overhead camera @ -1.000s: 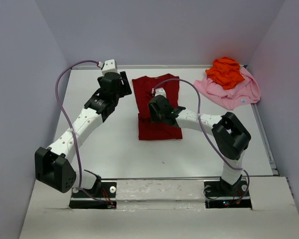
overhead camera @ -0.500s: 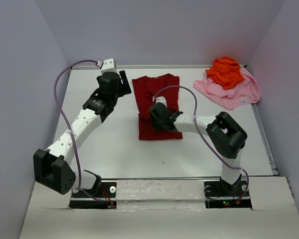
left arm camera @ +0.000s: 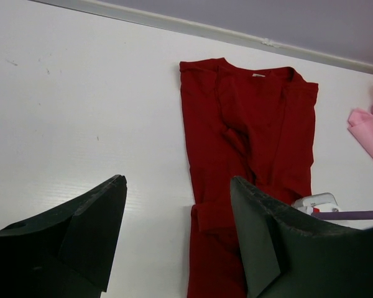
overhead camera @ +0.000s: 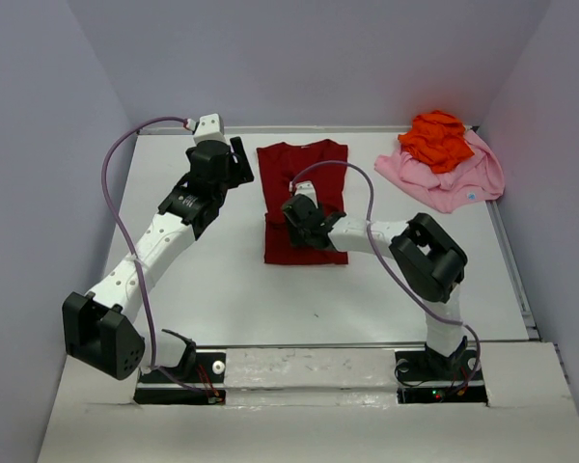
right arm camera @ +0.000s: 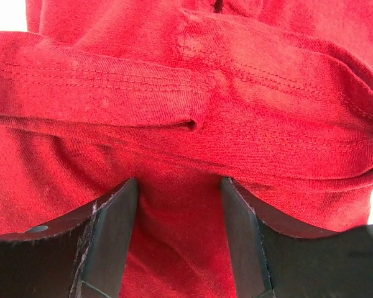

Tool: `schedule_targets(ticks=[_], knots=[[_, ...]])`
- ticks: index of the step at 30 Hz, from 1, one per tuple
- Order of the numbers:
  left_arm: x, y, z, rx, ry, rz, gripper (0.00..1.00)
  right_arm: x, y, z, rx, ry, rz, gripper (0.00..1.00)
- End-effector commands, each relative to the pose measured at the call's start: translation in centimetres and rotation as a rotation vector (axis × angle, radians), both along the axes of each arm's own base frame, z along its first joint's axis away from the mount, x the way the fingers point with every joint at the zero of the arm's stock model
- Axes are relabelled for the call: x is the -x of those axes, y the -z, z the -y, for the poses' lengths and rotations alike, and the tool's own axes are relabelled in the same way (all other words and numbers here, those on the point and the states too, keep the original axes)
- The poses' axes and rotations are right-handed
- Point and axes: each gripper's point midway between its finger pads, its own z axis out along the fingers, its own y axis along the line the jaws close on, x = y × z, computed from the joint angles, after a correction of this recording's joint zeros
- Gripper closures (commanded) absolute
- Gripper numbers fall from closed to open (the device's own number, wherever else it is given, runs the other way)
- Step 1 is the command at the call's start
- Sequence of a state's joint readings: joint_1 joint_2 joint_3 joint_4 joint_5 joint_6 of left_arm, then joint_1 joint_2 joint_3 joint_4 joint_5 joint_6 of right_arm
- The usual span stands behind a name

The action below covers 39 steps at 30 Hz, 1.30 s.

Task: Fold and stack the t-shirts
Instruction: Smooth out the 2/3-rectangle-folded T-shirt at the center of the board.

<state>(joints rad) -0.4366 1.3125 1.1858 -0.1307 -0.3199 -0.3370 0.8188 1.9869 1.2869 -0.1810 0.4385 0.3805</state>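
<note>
The red shirt [overhead camera: 306, 193] lies flat on the table [overhead camera: 222, 280], between its middle and its far edge. It is folded lengthwise into a narrow strip with the collar at the far end. In the right wrist view a stitched hem fold crosses the cloth [right arm camera: 193, 81].

The right gripper [right arm camera: 179, 181] is low over the strip's near half, about midway across its width. Its jaws are wide apart with nothing pinched between them. Whether the fingertips touch the cloth I cannot tell.

The left gripper [left arm camera: 177, 180] hangs over bare table just left of the collar end, with its jaws also wide and holding nothing.

In the far right corner, well apart from the red shirt, the orange shirt [overhead camera: 436, 138] sits bunched on the spread pink shirt [overhead camera: 458, 183].
</note>
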Motion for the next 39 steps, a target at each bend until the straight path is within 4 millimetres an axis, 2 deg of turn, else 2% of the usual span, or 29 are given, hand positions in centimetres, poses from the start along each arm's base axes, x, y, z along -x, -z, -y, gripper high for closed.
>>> schedule_targets(ticks=[1, 9, 14, 21, 28, 30, 34, 39], knots=[[0.2, -2.2, -0.4, 0.011, 0.004, 0.070, 0.23, -1.3, -1.2, -0.6, 0.029, -0.002, 0.041, 0.38], [0.1, -2.1, -0.4, 0.009, 0.004, 0.067, 0.23, -3.3, -1.6, -0.4, 0.023, 0.018, 0.053, 0.37], [0.1, -2.0, -0.3, 0.008, 0.006, 0.066, 0.23, -5.2, -1.2, 1.1, 0.015, 0.055, 0.043, 0.37], [0.1, -1.9, -0.3, 0.007, 0.006, 0.063, 0.23, -7.1, -0.4, 2.0, 0.001, 0.086, 0.037, 0.38], [0.1, -1.8, -0.1, 0.010, 0.014, 0.059, 0.23, -8.8, -2.4, 0.8, -0.008, 0.060, 0.085, 0.37], [0.1, -1.8, -0.1, 0.010, 0.014, 0.059, 0.23, -9.9, -3.1, 0.7, -0.008, 0.063, 0.108, 0.37], [0.0, -1.7, -0.1, 0.010, 0.015, 0.057, 0.23, -11.5, -3.8, 0.6, 0.012, 0.064, 0.135, 0.37], [0.0, -1.7, 0.0, 0.011, 0.018, 0.057, 0.23, -13.0, -3.5, 0.4, 0.030, 0.065, 0.147, 0.37]])
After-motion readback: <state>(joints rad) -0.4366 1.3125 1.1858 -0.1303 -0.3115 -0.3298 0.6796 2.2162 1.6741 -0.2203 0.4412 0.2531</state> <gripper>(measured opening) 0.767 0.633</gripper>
